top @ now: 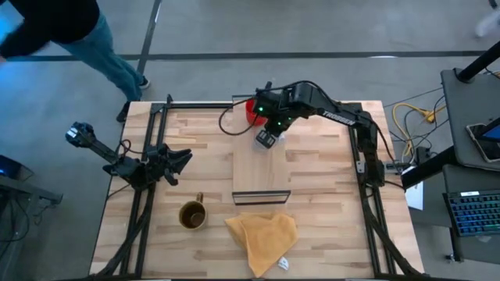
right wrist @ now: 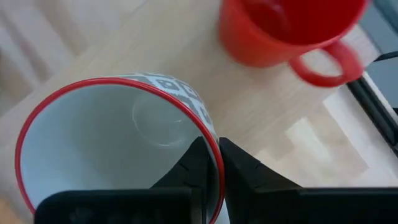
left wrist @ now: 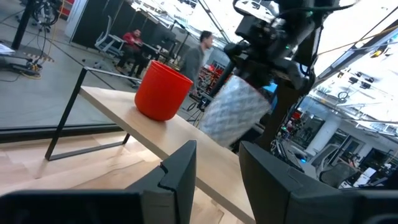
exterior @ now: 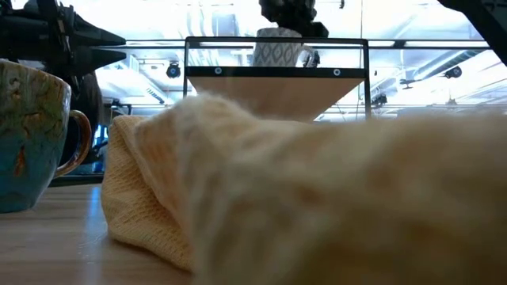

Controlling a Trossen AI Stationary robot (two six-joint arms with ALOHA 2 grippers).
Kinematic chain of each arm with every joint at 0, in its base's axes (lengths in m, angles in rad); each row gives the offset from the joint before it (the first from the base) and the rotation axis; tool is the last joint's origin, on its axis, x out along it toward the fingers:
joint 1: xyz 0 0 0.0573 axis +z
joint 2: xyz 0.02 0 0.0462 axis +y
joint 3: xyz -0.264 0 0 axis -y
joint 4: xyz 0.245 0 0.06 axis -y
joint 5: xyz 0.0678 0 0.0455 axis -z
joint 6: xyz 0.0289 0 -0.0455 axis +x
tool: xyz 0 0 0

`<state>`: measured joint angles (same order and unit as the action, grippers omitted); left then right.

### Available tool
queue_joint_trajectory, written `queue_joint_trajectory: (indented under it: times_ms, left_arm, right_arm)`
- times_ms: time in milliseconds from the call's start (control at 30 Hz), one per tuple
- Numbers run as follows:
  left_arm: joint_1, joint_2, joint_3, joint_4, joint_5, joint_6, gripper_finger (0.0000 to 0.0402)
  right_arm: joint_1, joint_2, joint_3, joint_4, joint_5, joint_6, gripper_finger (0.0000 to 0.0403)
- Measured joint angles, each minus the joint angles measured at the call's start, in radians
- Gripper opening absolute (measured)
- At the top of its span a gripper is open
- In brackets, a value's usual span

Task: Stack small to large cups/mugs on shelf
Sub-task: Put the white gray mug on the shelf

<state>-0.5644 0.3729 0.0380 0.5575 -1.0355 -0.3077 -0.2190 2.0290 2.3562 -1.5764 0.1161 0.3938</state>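
On the shelf [top: 262, 168], the red mug [top: 251, 110] stands at the far end. The right gripper [right wrist: 210, 163] pinches the white mug [right wrist: 118, 143] by its rim just beside it, tilted. That thin hold could slip and knock the red mug off; the left gripper [top: 178, 160] waits open beside the shelf's left edge.

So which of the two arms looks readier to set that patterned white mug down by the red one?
The right. Its pincer is already shut on the white mug, tilted above the shelf beside the red mug. The left pincer waits open, off at the table's left side.
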Motion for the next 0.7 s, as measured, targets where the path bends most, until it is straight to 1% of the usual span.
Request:
queue_joint_trajectory:
  times_ms: [133, 267, 600, 700]
  left_arm:
    - [0.0, 0.0, 0.0, 0.0, -0.003, 0.0, 0.0109]
    - [0.0, 0.0, -0.001, 0.0, -0.003, 0.0, 0.0109]
    - [0.0, 0.0, -0.002, 0.001, -0.003, -0.001, 0.0109]
    - [0.0, -0.002, -0.002, 0.001, -0.003, 0.0, 0.0109]
  right_arm:
    - [-0.017, 0.002, 0.0, 0.01, 0.0, 0.002, 0.0022]
    - [-0.025, 0.008, 0.0, 0.021, -0.021, 0.003, 0.0022]
    - [-0.025, 0.015, -0.007, 0.026, -0.038, 0.006, 0.0022]
    - [-0.026, 0.032, -0.007, 0.027, -0.062, 0.006, 0.0022]
